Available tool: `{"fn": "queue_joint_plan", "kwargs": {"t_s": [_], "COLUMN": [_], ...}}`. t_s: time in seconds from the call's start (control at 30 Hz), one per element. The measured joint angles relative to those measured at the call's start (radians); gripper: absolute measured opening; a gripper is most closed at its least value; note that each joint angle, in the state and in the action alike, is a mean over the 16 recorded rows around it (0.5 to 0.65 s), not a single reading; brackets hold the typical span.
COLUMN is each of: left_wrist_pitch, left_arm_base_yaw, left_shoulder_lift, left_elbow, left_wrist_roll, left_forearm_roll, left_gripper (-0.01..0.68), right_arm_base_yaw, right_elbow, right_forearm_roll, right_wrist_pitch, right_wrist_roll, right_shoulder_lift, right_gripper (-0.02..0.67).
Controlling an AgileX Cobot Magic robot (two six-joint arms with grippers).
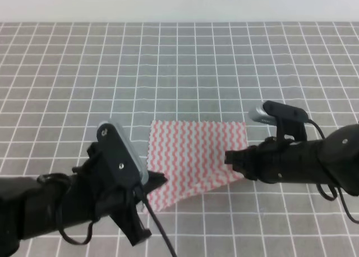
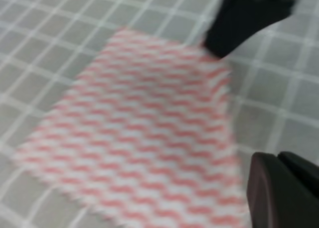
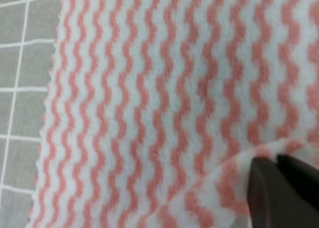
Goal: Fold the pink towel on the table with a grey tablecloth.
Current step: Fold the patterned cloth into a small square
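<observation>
Grey cloth ruled with a thin white grid covers the table with a grey tablecloth [image 1: 185, 60], a broad flat surface that fills nearly all of the exterior high view up to a pale strip along its far edge. Near the middle of that cloth, toward the near side, lies the pink towel [image 1: 193, 156], a thin fabric of pink-and-white wavy zigzag stripes with pinked, saw-toothed edges (the teeth show best along its side in the right wrist view), spread mostly flat across a few grid squares. No containers show in any view; the towel rests straight on the tablecloth. Two black arms reach in from the near corners. The left gripper [image 1: 152, 184], matte black with a grey camera housing above it, sits at the towel's near left corner, its tip over the cloth edge; in the left wrist view only a dark blurred fingertip shows at the lower right beside the towel, so I cannot tell whether its jaws are spread or pressed together. The right gripper [image 1: 231, 159], also matte black with a grey-capped camera above, meets the towel's right edge. In the right wrist view its dark fingers [image 3: 279, 188] sit at the lower right with a puckered fold of striped cloth lifted against them, pinching the towel.
</observation>
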Motion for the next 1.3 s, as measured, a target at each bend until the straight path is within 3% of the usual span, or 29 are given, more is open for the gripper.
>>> {"fn": "queue_joint_plan", "kwargs": {"t_s": [0.17, 0.53, 0.67, 1.3], "left_wrist_pitch": [-0.08, -0.135, -0.158, -0.215], "left_arm_base_yaw": [-0.03, -0.036, -0.036, -0.036], "left_shoulder_lift": [0.03, 0.133, 0.162, 0.263], "left_elbow": [-0.03, -0.045, -0.046, -0.069], "left_wrist_roll": [0.015, 0.103, 0.142, 0.186], "left_forearm_roll": [0.001, -0.001, -0.005, -0.004], "left_gripper": [0.065, 0.332, 0.394, 0.416], "right_arm_base_yaw": [-0.012, -0.038, -0.04, -0.04], "right_elbow": [-0.026, -0.048, -0.048, -0.048], "right_forearm_roll": [-0.002, -0.008, -0.01, -0.018], "right_wrist_pitch": [0.004, 0.021, 0.022, 0.036], "right_wrist_roll": [-0.001, -0.002, -0.002, -0.003], "right_shoulder_lift": [0.019, 0.04, 0.042, 0.04], "right_gripper": [-0.014, -0.014, -0.014, -0.014]}}
